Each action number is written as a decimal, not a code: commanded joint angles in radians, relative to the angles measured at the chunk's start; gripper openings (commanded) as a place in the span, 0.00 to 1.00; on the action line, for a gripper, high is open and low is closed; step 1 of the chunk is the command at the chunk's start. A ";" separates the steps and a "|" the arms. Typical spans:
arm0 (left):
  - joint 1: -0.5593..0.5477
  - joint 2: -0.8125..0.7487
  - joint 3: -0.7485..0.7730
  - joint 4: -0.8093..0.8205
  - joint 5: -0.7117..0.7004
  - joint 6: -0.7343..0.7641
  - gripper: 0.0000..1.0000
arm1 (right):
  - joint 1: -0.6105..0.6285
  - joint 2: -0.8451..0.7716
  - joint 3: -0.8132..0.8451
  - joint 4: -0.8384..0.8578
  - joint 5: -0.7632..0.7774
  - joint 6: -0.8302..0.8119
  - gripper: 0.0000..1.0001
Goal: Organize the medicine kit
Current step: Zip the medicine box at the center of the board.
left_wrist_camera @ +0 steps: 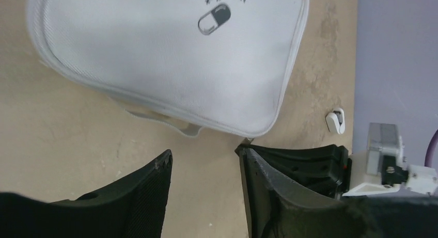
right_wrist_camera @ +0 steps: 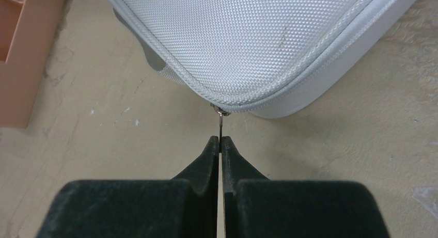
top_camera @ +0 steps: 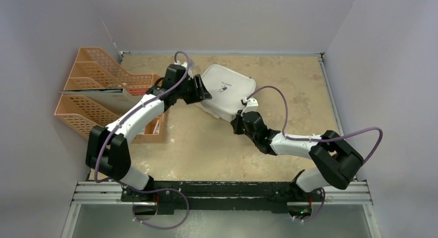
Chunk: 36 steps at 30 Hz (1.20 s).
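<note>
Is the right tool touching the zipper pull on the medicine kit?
Touching. The right wrist view shows the right tool pinching the zipper pull at a corner of the medicine kit.

A robotics lab test cell is indicated: a worn beige bench [top_camera: 217, 155] is boxed in by plain pale walls [top_camera: 232, 21] at 9, 12 and 3 o'clock, and a cabled left arm [top_camera: 139, 114] and right arm [top_camera: 294, 144] are bolted to an aluminium rail [top_camera: 98, 192] at 6 o'clock.
</note>
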 commanded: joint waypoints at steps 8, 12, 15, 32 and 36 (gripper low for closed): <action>-0.047 0.013 -0.173 0.193 0.094 -0.203 0.55 | 0.015 -0.011 -0.009 0.021 0.054 0.043 0.00; -0.057 0.047 -0.205 0.248 0.082 -0.242 0.55 | 0.017 -0.009 -0.010 0.020 0.059 0.044 0.00; -0.061 0.074 -0.211 0.289 0.080 -0.263 0.55 | 0.019 -0.007 -0.006 0.021 0.057 0.041 0.00; -0.096 0.224 -0.186 0.400 0.057 -0.283 0.55 | 0.023 0.046 0.007 0.023 0.054 0.035 0.00; -0.097 0.194 -0.189 0.400 0.108 -0.300 0.55 | 0.025 0.059 0.009 0.025 0.053 0.040 0.00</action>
